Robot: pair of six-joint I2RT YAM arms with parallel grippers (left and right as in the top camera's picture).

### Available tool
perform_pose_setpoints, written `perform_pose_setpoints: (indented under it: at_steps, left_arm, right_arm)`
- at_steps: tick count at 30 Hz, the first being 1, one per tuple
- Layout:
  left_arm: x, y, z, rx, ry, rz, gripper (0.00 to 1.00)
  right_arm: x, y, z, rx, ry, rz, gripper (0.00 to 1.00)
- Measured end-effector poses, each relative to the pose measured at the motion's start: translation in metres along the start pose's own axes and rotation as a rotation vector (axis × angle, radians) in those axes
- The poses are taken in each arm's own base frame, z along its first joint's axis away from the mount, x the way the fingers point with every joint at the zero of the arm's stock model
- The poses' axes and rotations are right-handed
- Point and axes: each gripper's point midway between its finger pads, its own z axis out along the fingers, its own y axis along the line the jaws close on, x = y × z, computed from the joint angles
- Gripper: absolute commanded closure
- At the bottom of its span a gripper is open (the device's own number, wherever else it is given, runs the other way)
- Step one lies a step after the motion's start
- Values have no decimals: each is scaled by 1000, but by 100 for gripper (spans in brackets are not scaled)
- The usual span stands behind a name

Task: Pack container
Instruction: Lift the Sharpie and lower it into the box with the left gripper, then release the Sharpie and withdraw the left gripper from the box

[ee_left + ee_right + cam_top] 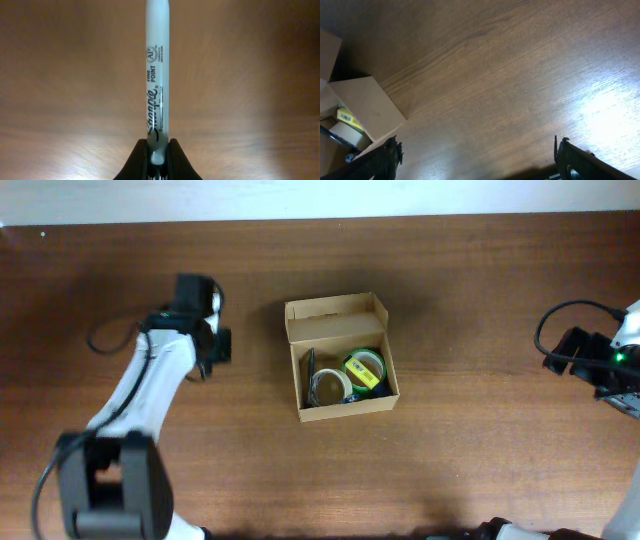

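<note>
left fingers (135, 162) clamp marker (157, 75) "Sharpie FINE POINT" | right fingers (582, 162) spread, empty

Looks like a robotics lab bench, not anyone's home: a white-and-black robot arm (150, 380) with a loose black cable (100, 337) sits at the left of a dark brown wood-grain table (480, 300), and a second black arm (590, 360) with a little green light (620, 358) is at the right edge. Only everyday stuff is a Sharpie marker and a small tan cardboard box (335, 330) of tape rolls (366, 366).
</note>
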Motion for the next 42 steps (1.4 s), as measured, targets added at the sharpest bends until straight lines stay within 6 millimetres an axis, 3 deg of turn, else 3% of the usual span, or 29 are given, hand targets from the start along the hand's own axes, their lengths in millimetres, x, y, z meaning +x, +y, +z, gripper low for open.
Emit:
perform_pose_setpoints:
  at_steps: [5, 7, 10, 15, 21, 26, 33, 38, 39, 42]
  left_arm:
    - [-63, -6, -91, 9, -268, 133, 98]
    - [-73, -26, -119, 43, -346, 239, 98]
    - [-69, -68, -132, 123, -381, 424, 98]
    - [-46, -147, -127, 244, -374, 756, 99]
    - [-12, -211, -109, 333, -327, 1033, 98]
    - [10, -234, -82, 371, -249, 1159, 99]
    - [32, -238, -48, 391, -135, 1236, 98]
    - [38, -240, -35, 398, -99, 1258, 97]
    - [39, -240, -34, 399, -98, 1259, 88]
    - [38, -240, -35, 399, -100, 1269, 41]
  right_arm:
    - [0, 0, 0, 0, -2, -1, 1]
    - [0, 0, 0, 0, -2, 0, 1]
    - [0, 0, 0, 0, -2, 0, 1]
    - [0, 0, 0, 0, 0, 0, 1]
    - [1, 0, 0, 0, 3, 1, 1]
    - [1, 0, 0, 0, 5, 1, 1]
    - [1, 0, 0, 0, 6, 1, 1]
    - [1, 0, 0, 0, 6, 1, 1]
    - [1, 0, 0, 0, 6, 1, 1]
    - [1, 0, 0, 0, 5, 1, 1]
